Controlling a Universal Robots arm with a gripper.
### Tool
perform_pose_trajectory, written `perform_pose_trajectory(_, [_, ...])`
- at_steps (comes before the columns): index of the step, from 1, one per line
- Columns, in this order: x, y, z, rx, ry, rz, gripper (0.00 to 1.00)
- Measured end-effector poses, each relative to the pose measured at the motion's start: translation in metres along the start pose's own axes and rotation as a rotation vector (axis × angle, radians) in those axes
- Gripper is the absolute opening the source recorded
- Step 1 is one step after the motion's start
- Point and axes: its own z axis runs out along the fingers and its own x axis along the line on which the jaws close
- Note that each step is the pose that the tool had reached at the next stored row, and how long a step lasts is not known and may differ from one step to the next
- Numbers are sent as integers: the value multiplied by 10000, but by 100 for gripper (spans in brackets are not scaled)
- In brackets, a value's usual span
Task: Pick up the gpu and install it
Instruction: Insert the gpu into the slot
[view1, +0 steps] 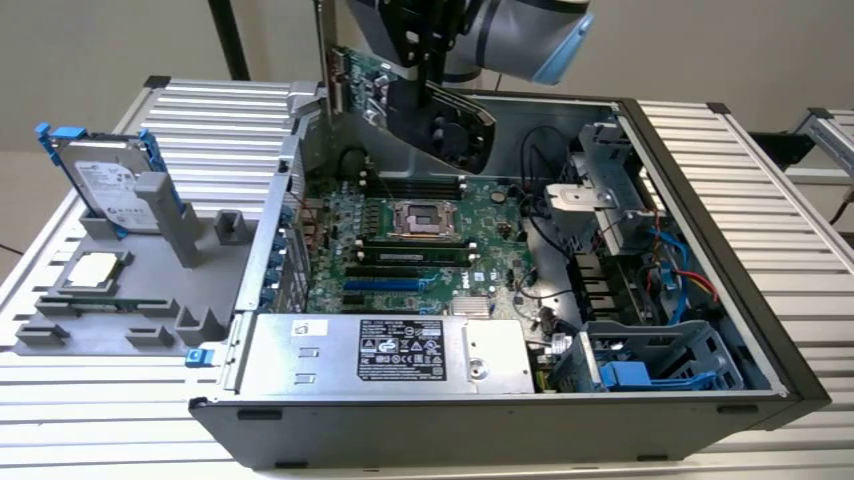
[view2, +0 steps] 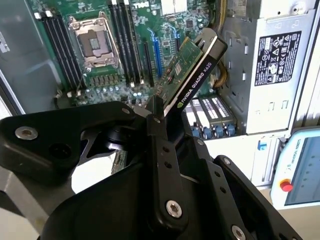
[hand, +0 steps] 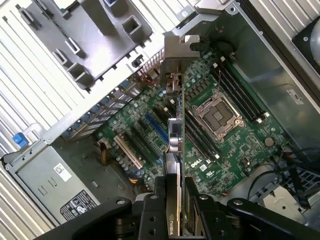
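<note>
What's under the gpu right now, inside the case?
Held by the gripper, the gpu hangs above the motherboard: the empty processor socket, memory slots and blue expansion slots show. The board strip behind the card's edge is covered.

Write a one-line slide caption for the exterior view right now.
Arm's jaws hold the gpu tilted above the motherboard of the open computer case.

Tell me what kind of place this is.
Probably a robotics lab bench for computer assembly: an open PC case on a slatted metal table, a grey parts fixture beside it, and a robot arm holding a gpu above it.
</note>
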Motion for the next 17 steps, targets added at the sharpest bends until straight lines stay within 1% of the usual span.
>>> perform_pose_trajectory(17, [0, 0, 0, 9, 19, -1434, 0])
